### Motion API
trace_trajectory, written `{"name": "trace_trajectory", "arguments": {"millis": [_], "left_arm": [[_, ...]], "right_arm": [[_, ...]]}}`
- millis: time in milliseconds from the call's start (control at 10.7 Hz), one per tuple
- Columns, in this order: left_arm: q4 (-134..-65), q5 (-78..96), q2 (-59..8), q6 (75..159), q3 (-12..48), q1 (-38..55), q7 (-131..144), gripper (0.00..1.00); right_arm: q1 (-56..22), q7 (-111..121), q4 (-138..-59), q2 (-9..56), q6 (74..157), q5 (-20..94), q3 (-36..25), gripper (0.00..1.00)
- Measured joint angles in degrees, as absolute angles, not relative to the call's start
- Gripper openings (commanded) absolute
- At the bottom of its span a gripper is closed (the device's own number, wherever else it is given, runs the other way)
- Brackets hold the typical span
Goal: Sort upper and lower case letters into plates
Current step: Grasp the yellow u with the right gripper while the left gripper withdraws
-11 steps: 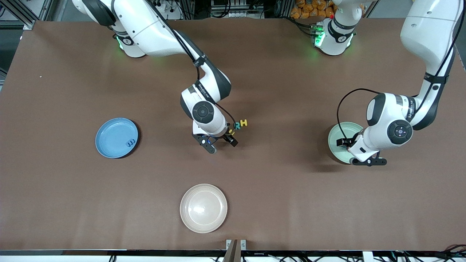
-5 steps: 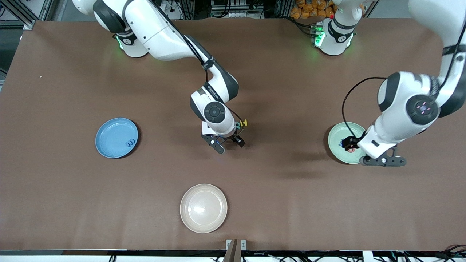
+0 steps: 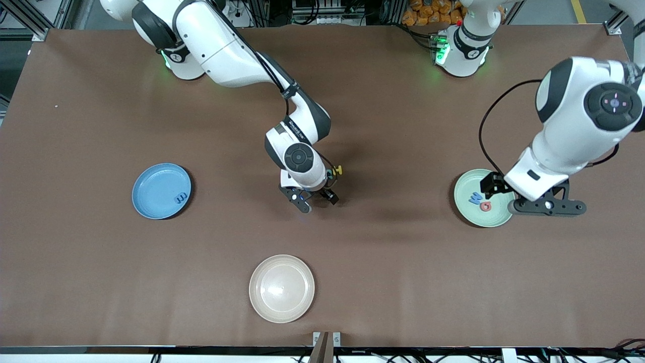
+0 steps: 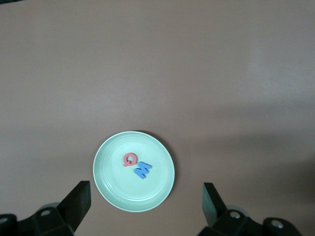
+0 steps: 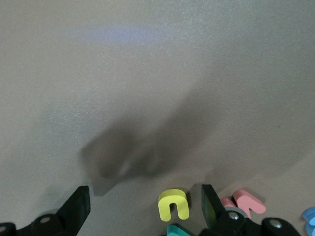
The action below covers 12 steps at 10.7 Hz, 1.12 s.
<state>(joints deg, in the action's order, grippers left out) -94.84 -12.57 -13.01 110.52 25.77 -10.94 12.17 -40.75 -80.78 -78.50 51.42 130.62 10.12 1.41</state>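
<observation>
Now we see the right pincer [image 3: 315,200] low over the middle of the bench [image 3: 383,262], its fingers spread apart and holding nothing. From the front its wrist covers most of the loose letters; only a yellow letter [image 3: 338,170] and a sliver of a teal letter [image 3: 329,174] peek out beside it. The right wrist view gives us more: a yellow lower-case n [image 5: 173,204] lying flat between the fingers, a teal letter's edge [image 5: 178,230], a pink letter [image 5: 248,201] and a bit of a blue one [image 5: 310,216], all lying close together on the bench.

The left pincer [image 3: 546,206] hangs over the edge of the mint green plate [image 3: 466,214] at the left arm's end of the bench, fingers wide and empty. The left wrist view looks straight down on that plate [image 4: 110,189] and shows a red Q [image 4: 130,159] touching a blue M [image 4: 142,170]; from the front we make out the same red [image 3: 485,206] and blue [image 3: 474,199] pair less clearly.

Only the front view shows the light blue plate [image 3: 153,189] toward the right arm's end, with a dark blue letter [image 3: 181,197] near its rim, and a cream plate [image 3: 281,288] nearest the camera.
</observation>
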Motion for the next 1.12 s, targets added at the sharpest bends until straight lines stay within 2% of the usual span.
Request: {"name": "trace_trajectory", "arguments": {"millis": [374, 1123], "left_arm": [[-94.53, -12.50, -10.74, 109.49, 26.90, -10.94, 12.37, 1.00], [-94.53, -11.83, -10.66, 108.05, 29.22, -10.92, 12.42, 1.00]], "right_arm": [[-40.78, -80.96, -78.48, 51.43, 130.60, 10.13, 1.59, 1.00], [-41.74, -81.61, -78.66, 51.65, 130.57, 10.12, 1.69, 0.98]]}}
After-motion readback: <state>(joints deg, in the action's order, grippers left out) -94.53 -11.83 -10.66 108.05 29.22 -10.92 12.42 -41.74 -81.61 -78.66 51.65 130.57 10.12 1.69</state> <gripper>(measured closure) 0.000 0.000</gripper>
